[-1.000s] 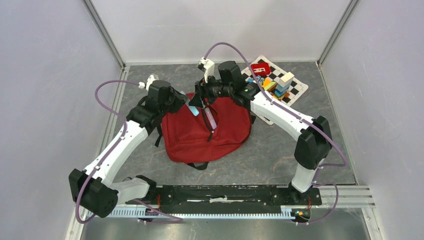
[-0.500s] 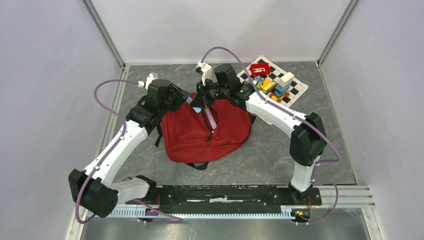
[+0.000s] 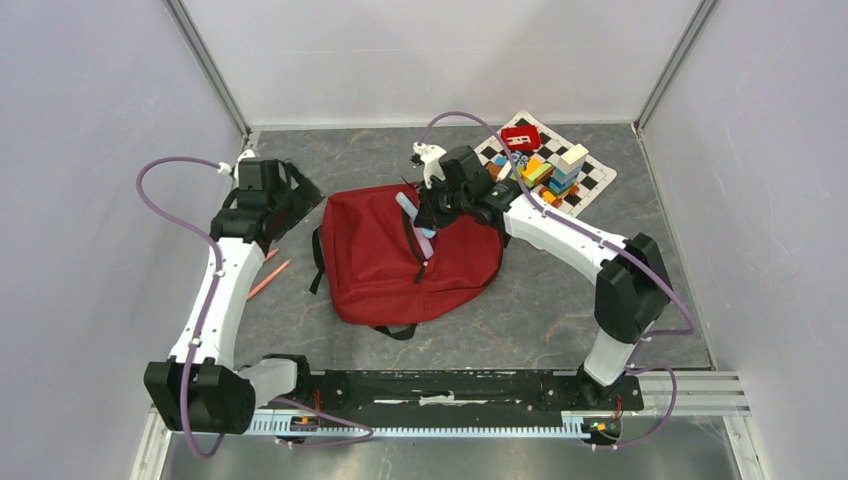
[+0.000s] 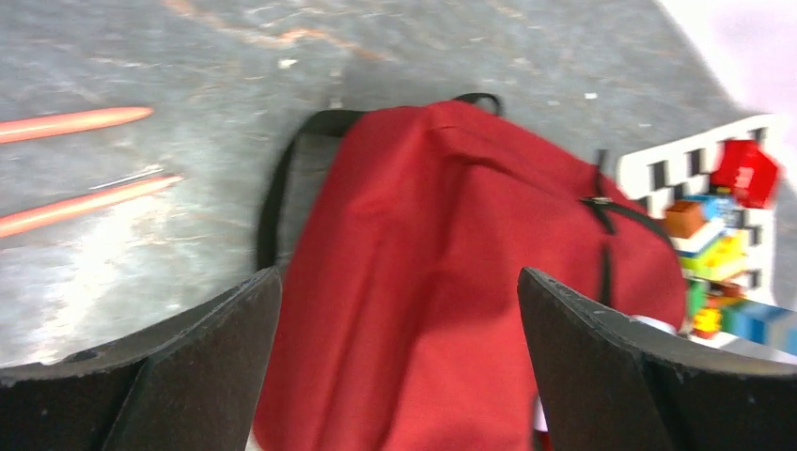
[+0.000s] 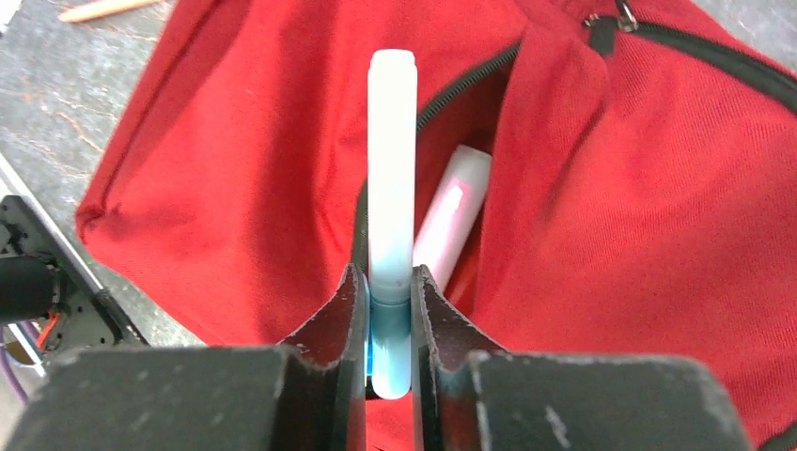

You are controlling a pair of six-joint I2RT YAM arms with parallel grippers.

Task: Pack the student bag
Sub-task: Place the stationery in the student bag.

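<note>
The student bag (image 3: 385, 265) lies flat in the middle of the table, dark red, with its black zipper slit open. A pink marker (image 5: 453, 218) sticks out of that slit. My right gripper (image 5: 390, 303) hovers over the bag's top, shut on the blue end of a white and blue marker (image 5: 392, 178), which points along the opening. In the top view this gripper (image 3: 428, 212) sits at the bag's far edge. My left gripper (image 4: 399, 282) is open and empty, standing left of the bag (image 4: 451, 235) and apart from it.
Two orange pencils (image 3: 268, 272) lie on the table left of the bag, below the left arm. A checkered mat (image 3: 597, 178) with several coloured blocks (image 3: 545, 168) and a small red block (image 3: 520, 137) sits at the back right. Walls enclose the table.
The left gripper opened, let go of the marker and pulled back to the left, off the bag. The right gripper shut on that marker and now holds it alone.
</note>
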